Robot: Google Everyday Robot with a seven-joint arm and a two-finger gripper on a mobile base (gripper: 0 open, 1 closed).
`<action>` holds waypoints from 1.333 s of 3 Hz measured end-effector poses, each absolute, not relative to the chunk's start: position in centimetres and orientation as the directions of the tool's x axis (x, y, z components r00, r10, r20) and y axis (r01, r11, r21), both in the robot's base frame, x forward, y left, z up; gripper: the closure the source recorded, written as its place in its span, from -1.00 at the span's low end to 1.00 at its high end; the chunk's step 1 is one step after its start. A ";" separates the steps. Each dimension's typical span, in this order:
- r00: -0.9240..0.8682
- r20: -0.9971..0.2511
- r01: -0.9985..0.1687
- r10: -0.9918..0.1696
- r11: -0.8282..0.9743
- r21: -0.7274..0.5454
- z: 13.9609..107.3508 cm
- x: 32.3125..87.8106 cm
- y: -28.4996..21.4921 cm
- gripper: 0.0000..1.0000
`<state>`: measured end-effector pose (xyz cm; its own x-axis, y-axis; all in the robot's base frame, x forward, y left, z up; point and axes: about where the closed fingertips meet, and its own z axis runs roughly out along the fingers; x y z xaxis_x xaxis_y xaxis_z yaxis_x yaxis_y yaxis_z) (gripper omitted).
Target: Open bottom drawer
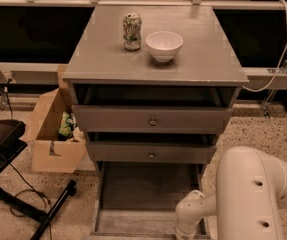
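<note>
Bottom drawer (148,194) stands well out toward the near side, grey inside showing; middle drawer (133,153) & top drawer (123,119) only slightly out. Gripper (185,231) on white arm (248,194) sits low at bottom drawer's near-right corner. Cabinet top (98,59): can (132,31) just left of white bowl (164,45); cardboard box (53,149) far left

Single high view, looking down on cabinet (198,64) front, close, gripper (185,233) at bottom edge

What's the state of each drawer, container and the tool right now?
bottom drawer: pulled far out
middle drawer: slightly out
top drawer: partly out
can: upright
bowl: upright, looks empty
cardboard box: open, things inside
tool: at bottom drawer's front right, by the lower edge
</note>
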<state>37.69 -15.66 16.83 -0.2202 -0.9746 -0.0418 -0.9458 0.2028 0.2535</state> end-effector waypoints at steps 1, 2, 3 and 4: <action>-0.220 -0.041 -0.945 -0.975 0.202 0.257 16.7 37.5 -15.7 0.17; -0.220 -0.041 -0.944 -0.975 0.202 0.259 16.6 37.3 -15.7 -0.29; -0.220 -0.040 -0.944 -0.975 0.202 0.262 16.5 37.2 -15.6 -0.76; -0.218 -0.043 -0.943 -0.975 0.199 0.267 17.6 37.9 -16.3 -1.00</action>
<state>37.89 -16.31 17.55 -0.2184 -0.9749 -0.0431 -0.9427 0.1994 0.2675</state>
